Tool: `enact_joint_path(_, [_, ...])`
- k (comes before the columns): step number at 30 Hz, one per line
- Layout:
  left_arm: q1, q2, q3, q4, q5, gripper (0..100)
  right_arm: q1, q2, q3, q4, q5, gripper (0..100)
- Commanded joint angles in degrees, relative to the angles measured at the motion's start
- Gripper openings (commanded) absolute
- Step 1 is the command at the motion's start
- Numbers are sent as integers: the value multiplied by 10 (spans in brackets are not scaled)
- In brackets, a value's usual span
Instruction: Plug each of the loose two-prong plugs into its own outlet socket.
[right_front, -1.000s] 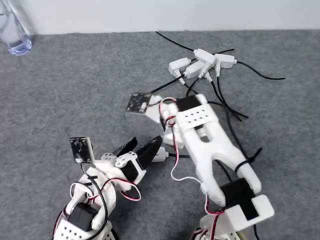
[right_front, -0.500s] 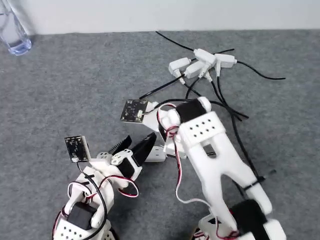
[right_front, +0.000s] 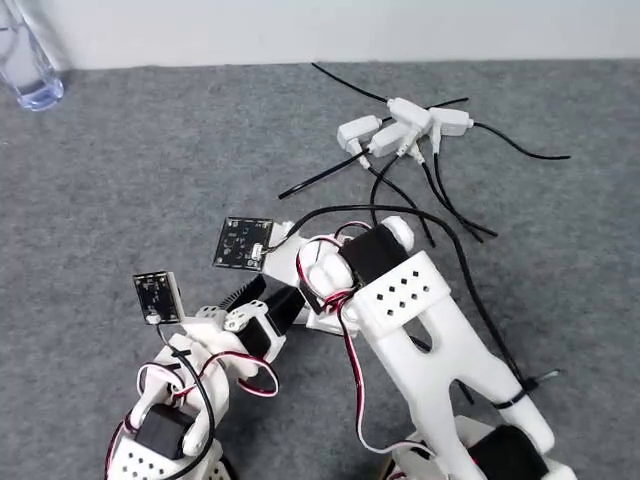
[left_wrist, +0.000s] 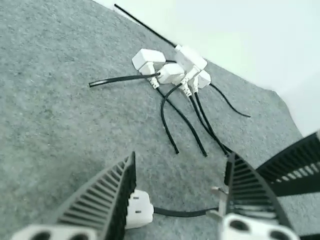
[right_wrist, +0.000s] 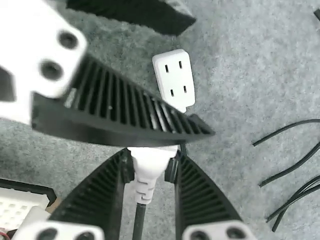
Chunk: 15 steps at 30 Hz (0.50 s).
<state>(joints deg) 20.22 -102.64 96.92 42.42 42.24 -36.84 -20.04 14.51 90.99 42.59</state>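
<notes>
Operator: Surfaces and arms, largest first?

Technician: Grey short-pile felt covers the table (right_front: 120, 180); the right arm (right_front: 440, 330) is white moulded plastic, a forked link with a perforated plate; the left arm (right_front: 190, 385) is the same white plastic, beside it.

Operator: End effectors?

Technician: Both carry black, ribbed, wedge-shaped fingers; the left gripper (left_wrist: 181, 156) is spread wide and holds nothing; the right gripper (right_wrist: 150, 156) is clamped on both flanks of the plug (right_wrist: 146, 172); one left finger crosses between the right gripper's tips and the outlet socket (right_wrist: 174, 80).

Operator: Task items?

Technician: At the far side of the table lies the plug cluster (right_front: 400, 125), white rounded bodies bunched together, thin black cables (left_wrist: 122, 79) fanning toward the arms, well apart from both grippers; the outlet socket is a white rectangular block with rounded corners, face up on the felt, two pairs of slots, between the left gripper's fingers; the plug is smooth white with a ribbed strain relief at its rear; its prongs show past the left finger, with a clear gap to the outlet socket.
</notes>
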Motion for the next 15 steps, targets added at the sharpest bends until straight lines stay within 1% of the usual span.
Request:
enact_joint_path(1, [3, -4, -4, 10, -4, 272, -4, -21, -55, 2, -9, 9])
enact_joint_path(9, [3, -4, -4, 11, -4, 272, -7, -16, -174, 76, -10, 9])
enact_joint_path(15, [3, -4, -4, 11, -5, 272, -7, -16, -204, 96, -10, 9])
